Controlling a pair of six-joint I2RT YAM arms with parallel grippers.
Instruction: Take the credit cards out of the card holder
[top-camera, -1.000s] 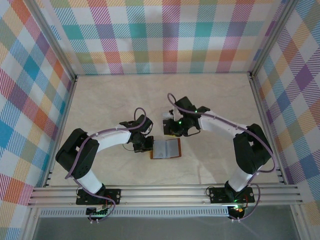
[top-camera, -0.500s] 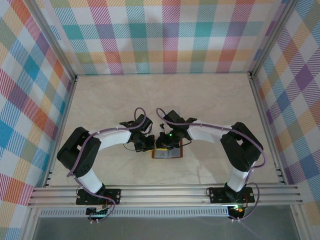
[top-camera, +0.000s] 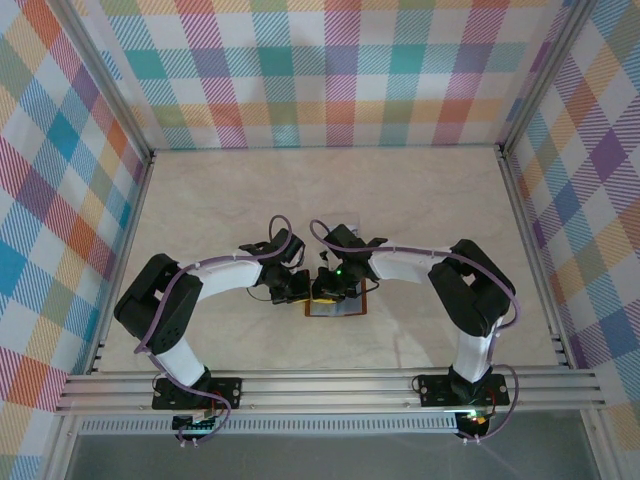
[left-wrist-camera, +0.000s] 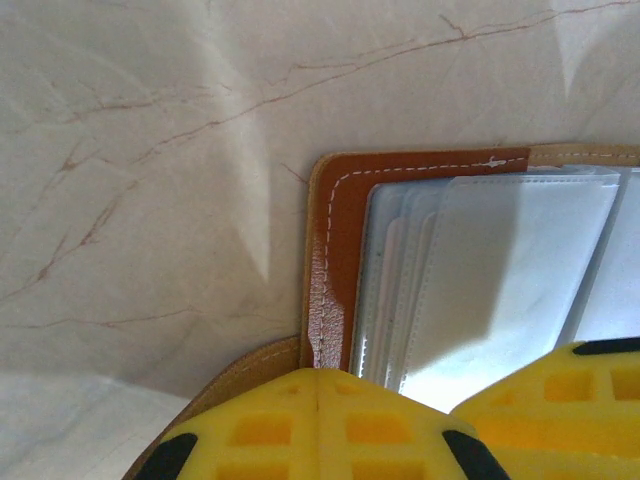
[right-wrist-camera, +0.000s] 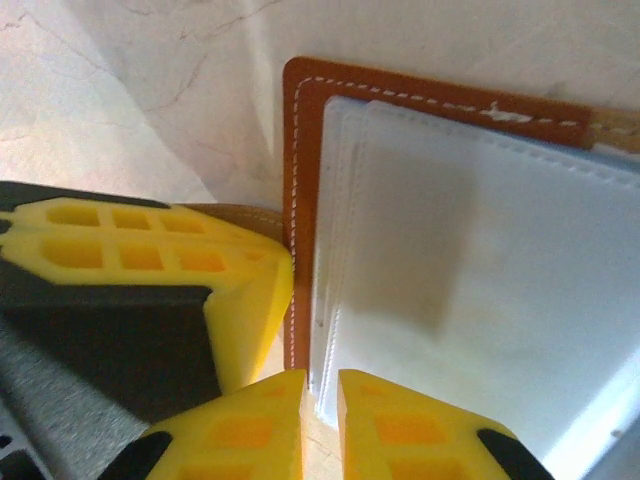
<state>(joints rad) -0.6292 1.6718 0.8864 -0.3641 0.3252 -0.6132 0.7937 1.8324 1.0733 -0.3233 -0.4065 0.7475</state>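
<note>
As the closed left tool (left-wrist-camera: 450, 405) pins the card holder (left-wrist-camera: 335, 240), the right tool (right-wrist-camera: 321, 395) is slightly open at the edge of its pockets (right-wrist-camera: 470, 250)

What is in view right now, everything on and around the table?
card holder: one, reddish-brown leather with pale stitching, lying open on the table between the two hands.
pockets: a stack, count unclear, pale and translucent, inside the card holder.
credit cards: count cannot be told, since no card stands out from the pockets.
table: one, beige marble pattern.
walls: three, multicolour plaid, around the table.
rail: one, silver metal, along the near edge.
arms: two, black and white with purple cables, reaching in to the middle.
left hand: yellow fingers, at the holder's left edge.
right hand: yellow fingers close together at a corner of the pockets.
</note>
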